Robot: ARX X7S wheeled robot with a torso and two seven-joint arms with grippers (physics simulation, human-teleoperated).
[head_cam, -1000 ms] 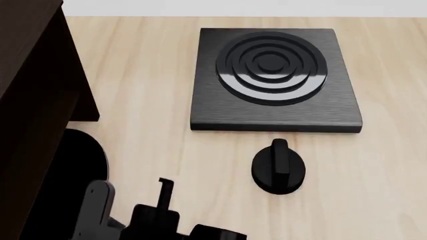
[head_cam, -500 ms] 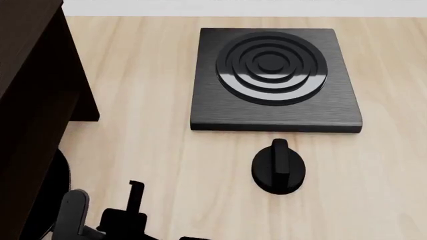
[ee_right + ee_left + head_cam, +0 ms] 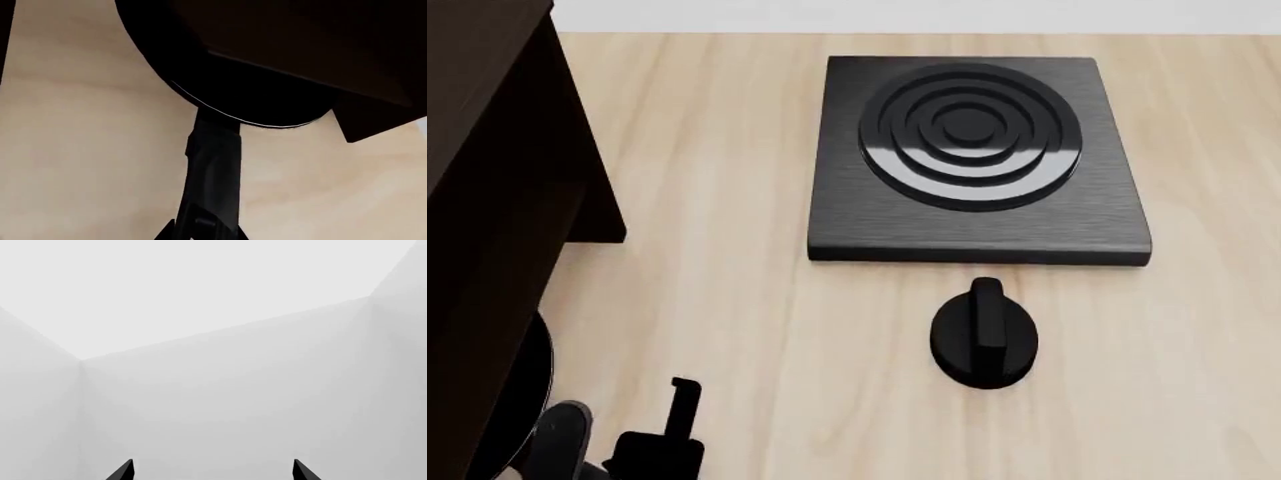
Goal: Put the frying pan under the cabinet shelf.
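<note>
Currently, the right gripper [image 3: 203, 231] is clamped on the long handle of the frying pan [image 3: 230, 95], low at the near-left corner of the wooden tabletop [image 3: 721, 290]. Most of the pan lies beneath the cabinet shelf [image 3: 494, 200]; only its rim edge protrudes. The left gripper [image 3: 212, 471] faces blank walls, fingers spread wide, empty. No writing is legible. Bare tabletop separates the cabinet from the burner plate [image 3: 977, 165] and knob [image 3: 984, 335].

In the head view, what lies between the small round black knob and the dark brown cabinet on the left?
Only bare pale wooden tabletop separates the small round black knob from the dark brown wooden cabinet; the head view shows it.
</note>
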